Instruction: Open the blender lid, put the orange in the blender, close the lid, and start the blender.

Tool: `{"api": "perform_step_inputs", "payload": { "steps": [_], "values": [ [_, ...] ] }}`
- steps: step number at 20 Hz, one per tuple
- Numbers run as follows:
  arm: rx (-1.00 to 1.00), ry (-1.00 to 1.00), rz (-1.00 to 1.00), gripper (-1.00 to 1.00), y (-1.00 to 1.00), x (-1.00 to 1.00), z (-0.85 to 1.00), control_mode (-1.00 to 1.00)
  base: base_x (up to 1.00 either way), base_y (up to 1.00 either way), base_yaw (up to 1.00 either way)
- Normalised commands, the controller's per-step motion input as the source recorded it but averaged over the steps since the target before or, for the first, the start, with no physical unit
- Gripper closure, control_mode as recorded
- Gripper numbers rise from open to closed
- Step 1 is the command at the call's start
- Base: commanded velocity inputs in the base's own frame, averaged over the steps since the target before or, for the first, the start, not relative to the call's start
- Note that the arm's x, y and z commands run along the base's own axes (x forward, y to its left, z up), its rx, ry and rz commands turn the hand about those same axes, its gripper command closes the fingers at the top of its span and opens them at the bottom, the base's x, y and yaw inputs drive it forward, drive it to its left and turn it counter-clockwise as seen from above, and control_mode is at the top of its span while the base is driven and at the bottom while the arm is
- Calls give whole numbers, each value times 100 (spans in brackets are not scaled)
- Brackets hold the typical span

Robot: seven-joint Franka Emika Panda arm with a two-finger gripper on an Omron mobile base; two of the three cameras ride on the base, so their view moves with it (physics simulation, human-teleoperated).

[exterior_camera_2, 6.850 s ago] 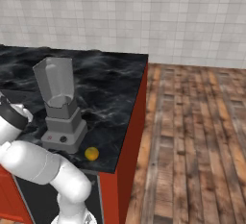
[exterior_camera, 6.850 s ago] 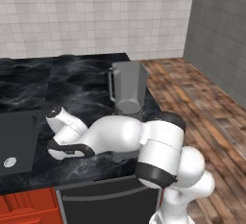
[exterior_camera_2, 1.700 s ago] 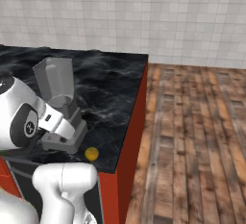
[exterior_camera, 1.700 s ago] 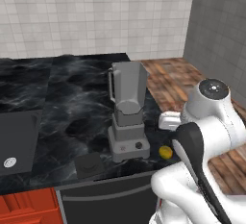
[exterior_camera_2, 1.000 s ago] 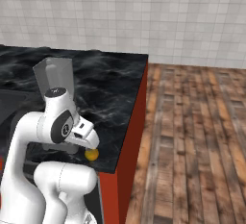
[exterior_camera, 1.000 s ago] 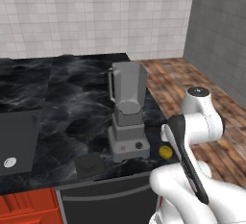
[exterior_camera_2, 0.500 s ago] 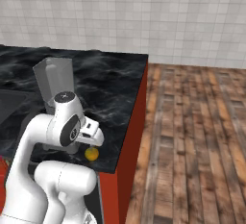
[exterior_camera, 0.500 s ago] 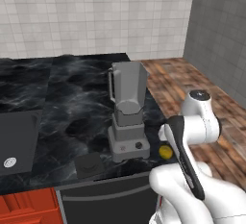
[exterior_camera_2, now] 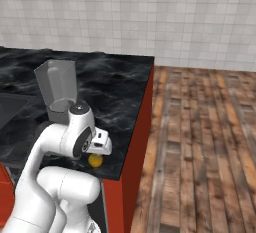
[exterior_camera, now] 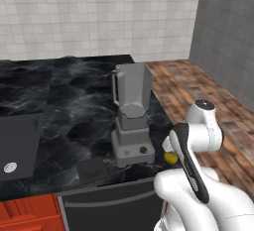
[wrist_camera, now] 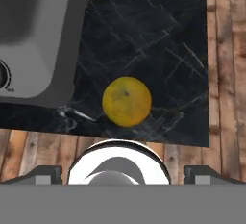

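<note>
One orange (wrist_camera: 127,101), one blender (exterior_camera: 132,116), one blender lid (exterior_camera: 93,169) lying on the table (exterior_camera: 69,106) just left of the blender's base. The orange sits right of the base, near the table's front corner, wooden floor (exterior_camera_2: 210,142) past both edges. The hand (exterior_camera_2: 102,144) hovers above it, jaws spread wide, empty. Bare marble lies right of the fruit.
</note>
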Motion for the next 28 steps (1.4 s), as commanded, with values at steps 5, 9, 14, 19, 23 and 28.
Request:
{"api": "perform_step_inputs", "payload": {
  "steps": [5,9,14,19,23,28],
  "values": [
    [0,4,13,-100,0,14,-27,-100,0,0,0],
    [0,8,14,-100,0,21,-30,-100,0,0,0],
    [0,4,12,-100,0,18,-16,-100,0,0,0],
    [-1,7,10,-100,0,19,-36,-100,0,0,0],
    [0,6,10,-100,0,19,-41,-100,0,0,0],
    [0,0,5,-100,0,13,-10,-100,0,0,0]
  ]
}}
